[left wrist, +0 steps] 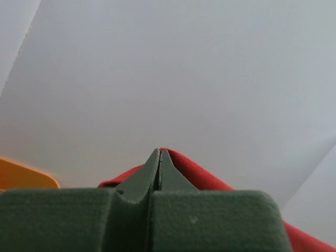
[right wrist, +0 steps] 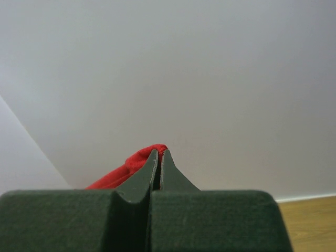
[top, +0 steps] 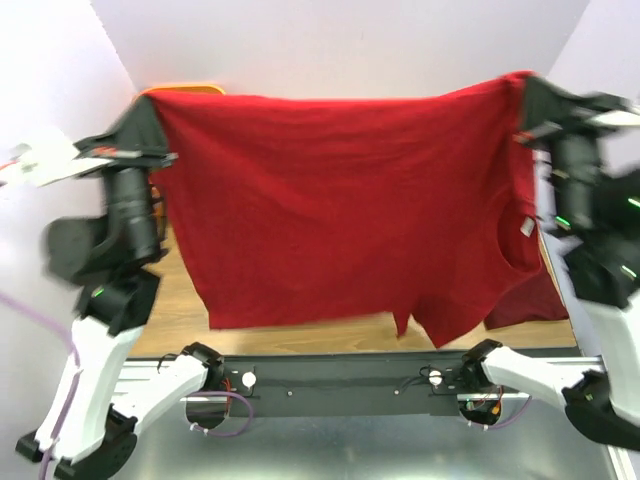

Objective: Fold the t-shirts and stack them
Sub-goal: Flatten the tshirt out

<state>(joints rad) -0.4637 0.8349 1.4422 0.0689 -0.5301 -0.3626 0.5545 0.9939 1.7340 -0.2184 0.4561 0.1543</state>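
Maroon short-sleeved cotton t-shirt (top: 340, 200) hangs spread, corners clamped in left gripper (left wrist: 159, 157) and right gripper (right wrist: 159, 157); hold the 2 grips level, lower evenly.

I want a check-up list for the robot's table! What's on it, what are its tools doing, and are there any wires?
Surface: wooden table, mostly hidden behind the hanging shirt.
Job's things: one red t-shirt held up in the air, spread wide between both arms; white neck label near its right side.
Clutter: an orange thing peeking out at the back left.
Grippers: left tool shut on one top corner of the shirt; right tool shut on the other.
Cables: purple cable beside the left arm.
Surroundings: plain white walls.
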